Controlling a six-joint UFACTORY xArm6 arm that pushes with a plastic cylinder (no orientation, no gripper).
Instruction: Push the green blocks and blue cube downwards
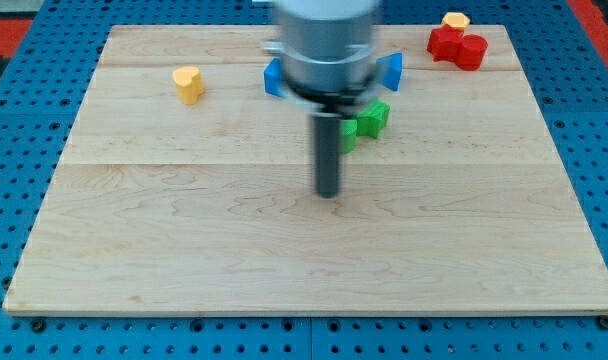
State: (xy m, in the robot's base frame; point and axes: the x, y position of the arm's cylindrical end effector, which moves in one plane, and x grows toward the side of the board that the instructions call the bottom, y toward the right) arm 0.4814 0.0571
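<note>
Green blocks (pixel 367 122) sit just above and to the right of my tip (pixel 328 193), partly hidden behind my rod, in the upper middle of the tabletop (pixel 184 250). I carry no gripper, so there is nothing to be apart or together; only the rod's end rides on the wood. My tip rests on bare wood near the centre and touches no block. It stands below the green ones, on the side they are meant to travel toward.

Further up, a blue block (pixel 274 78) shows at the left of my arm's housing and another blue block (pixel 392 70) at its right, both near the top edge. The housing covers much of the left one, so I cannot tell whether it is the cube.

Well off to the left, near the top edge, stands a yellow block (pixel 188 84). By the top right corner lie red blocks (pixel 455 46) with a small yellow piece (pixel 455 19) just above them.

I judge the task barely begun: green and blue all lie in the upper part, and the lower half holds none of them. To push them down I would need my tip brought round above them first.
</note>
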